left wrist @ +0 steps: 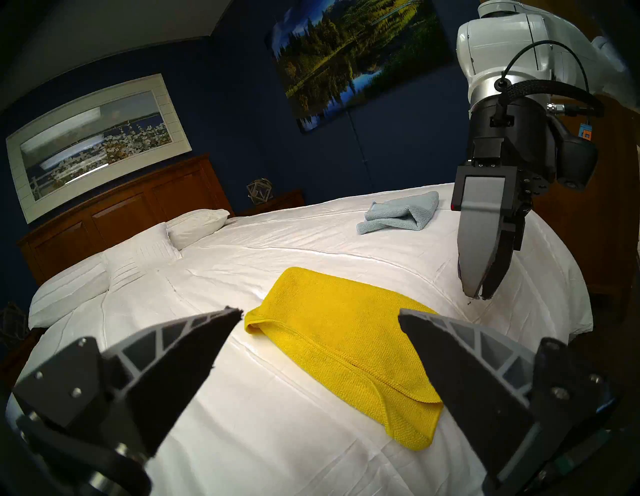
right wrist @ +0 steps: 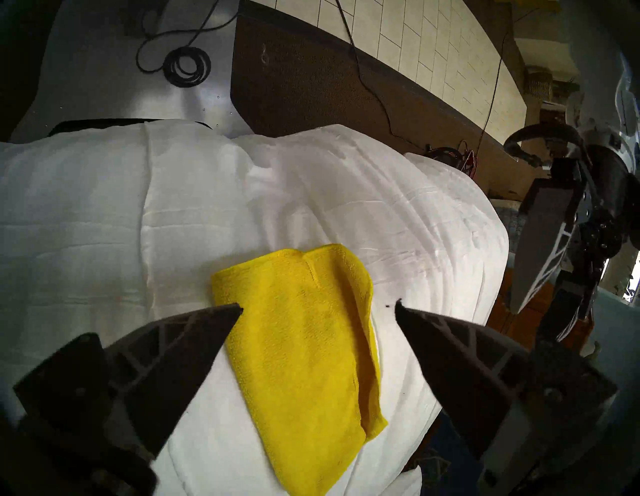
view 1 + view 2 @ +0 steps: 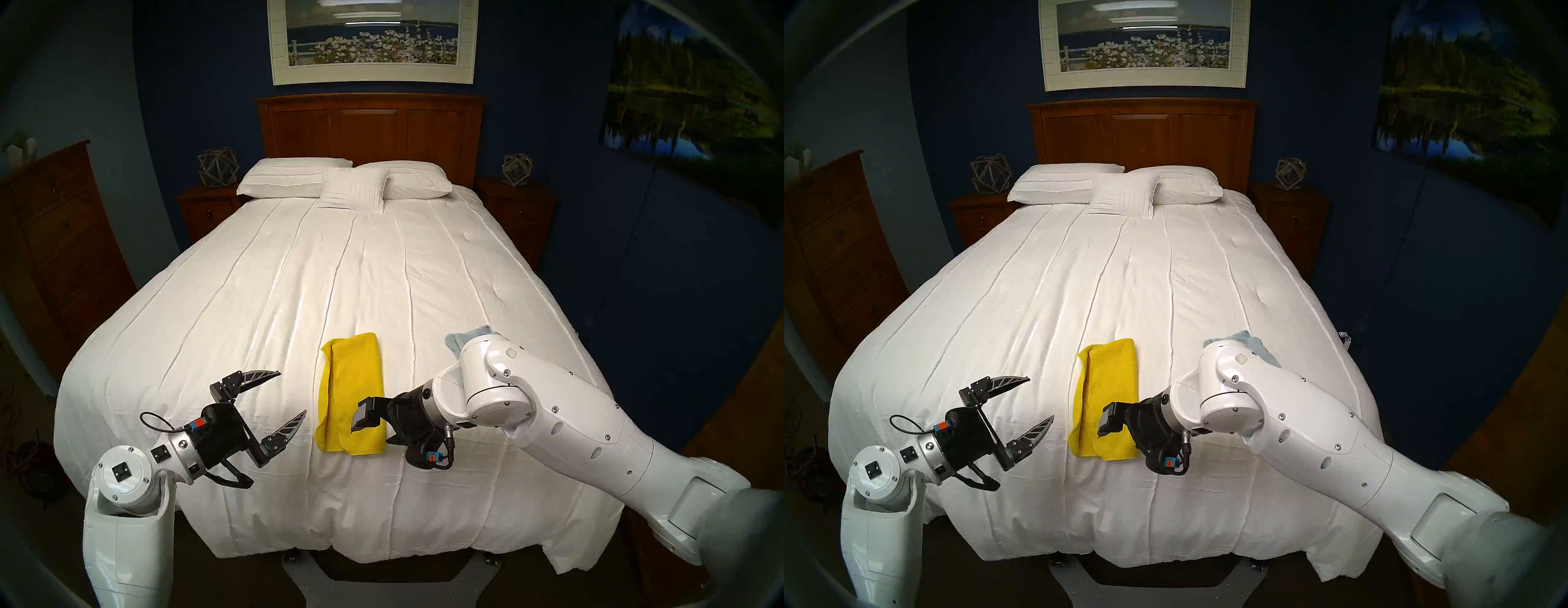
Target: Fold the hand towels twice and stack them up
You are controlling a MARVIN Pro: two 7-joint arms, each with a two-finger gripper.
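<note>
1. Yellow towel (image 3: 351,392) lies folded once on the bed (image 3: 254,297); grey-blue towel (image 1: 401,214) sits crumpled, well apart.
2. Left gripper (image 3: 271,401) and right gripper (image 2: 318,308) both have fingers wide open and empty; a shallow pinch may lift only the top layer, undoing the fold.

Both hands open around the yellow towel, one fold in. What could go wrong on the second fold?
1. The yellow towel is folded unevenly, its layers offset along one long edge; a pinch there may catch only the top layer and undo the fold.
2. It lies on the soft white bedspread; the right hand, open above it, could grab bedding too.
3. The grey-blue towel sits loosely bunched behind the right arm, mostly hidden from the head cameras, so reaching it later may be awkward.
</note>
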